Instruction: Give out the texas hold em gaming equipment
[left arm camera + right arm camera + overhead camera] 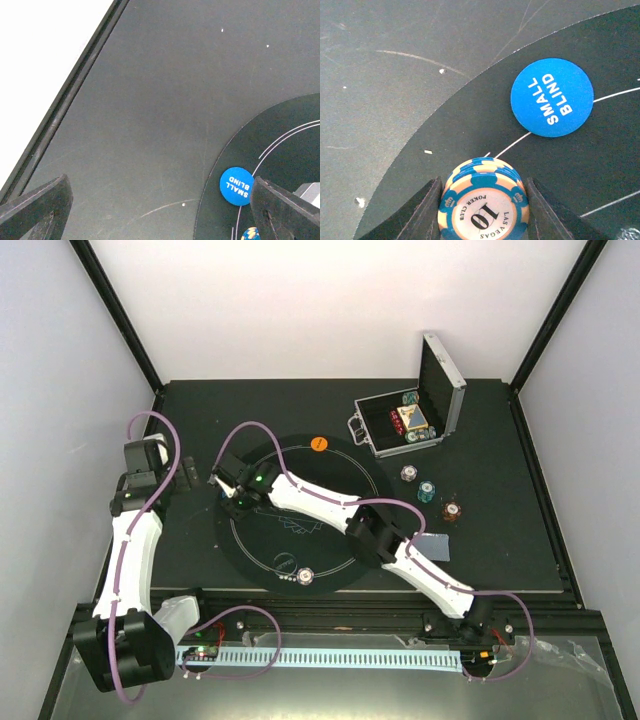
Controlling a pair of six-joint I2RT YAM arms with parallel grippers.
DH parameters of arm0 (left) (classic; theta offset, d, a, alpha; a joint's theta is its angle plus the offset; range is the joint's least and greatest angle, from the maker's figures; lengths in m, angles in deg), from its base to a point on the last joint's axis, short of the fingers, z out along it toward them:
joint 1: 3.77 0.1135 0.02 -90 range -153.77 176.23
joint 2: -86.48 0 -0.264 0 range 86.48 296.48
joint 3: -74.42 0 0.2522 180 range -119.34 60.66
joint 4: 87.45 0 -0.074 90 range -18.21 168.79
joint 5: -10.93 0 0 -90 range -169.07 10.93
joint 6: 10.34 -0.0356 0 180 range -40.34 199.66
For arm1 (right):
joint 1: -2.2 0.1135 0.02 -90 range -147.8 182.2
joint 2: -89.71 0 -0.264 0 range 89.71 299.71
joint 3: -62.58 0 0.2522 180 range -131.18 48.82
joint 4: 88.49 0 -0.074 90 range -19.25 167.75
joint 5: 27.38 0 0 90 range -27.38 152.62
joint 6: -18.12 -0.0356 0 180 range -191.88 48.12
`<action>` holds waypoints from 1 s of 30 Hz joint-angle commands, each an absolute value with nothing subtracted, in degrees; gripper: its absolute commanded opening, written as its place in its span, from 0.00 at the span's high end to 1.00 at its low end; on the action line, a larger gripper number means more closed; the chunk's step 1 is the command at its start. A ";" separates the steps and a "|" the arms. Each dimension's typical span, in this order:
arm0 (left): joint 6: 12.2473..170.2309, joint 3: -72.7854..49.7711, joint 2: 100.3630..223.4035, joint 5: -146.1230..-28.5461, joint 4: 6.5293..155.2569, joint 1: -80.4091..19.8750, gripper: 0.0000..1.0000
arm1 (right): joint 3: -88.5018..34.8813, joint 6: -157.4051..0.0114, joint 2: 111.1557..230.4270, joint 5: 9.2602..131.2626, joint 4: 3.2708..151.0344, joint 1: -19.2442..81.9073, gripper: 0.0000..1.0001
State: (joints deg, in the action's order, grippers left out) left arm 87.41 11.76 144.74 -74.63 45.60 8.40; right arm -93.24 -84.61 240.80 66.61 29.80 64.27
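My right gripper (pixel 483 182) is shut on a small stack of blue-and-cream poker chips (pixel 483 212), a finger against each side, low over the black mat's left part (pixel 600 165). Whether the stack rests on the mat I cannot tell. The blue "SMALL BLIND" disc (pixel 552 97) lies flat just beyond it. From above, that gripper (pixel 232 490) sits at the mat's left rim (pixel 225 540). My left gripper (pixel 190 472) hangs open and empty left of the mat; in its own view the gripper (pixel 160 210) looks down on bare table, with the blue disc (pixel 241 186) at its right.
The open silver case (pixel 410 425) stands at the back right. White (pixel 408 473), teal (pixel 427 490) and red-brown (pixel 452 510) chip stacks stand right of the mat. A grey-blue card (pixel 433 545) lies by my right forearm. An orange disc (pixel 318 443) and a chip (pixel 305 576) lie on the mat.
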 commanded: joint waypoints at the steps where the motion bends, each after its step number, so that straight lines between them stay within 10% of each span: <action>1: 88.01 9.75 145.36 -74.41 44.69 9.37 0.01 | -95.39 -84.78 242.61 68.04 31.81 64.47 0.57; 30: 88.40 9.42 146.42 -75.72 44.52 11.56 0.01 | -95.67 -83.96 246.89 69.23 34.68 64.65 0.40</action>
State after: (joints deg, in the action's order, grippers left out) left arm 87.84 11.74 145.87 -74.82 45.12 11.17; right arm -94.63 -84.35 245.30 68.90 34.48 64.33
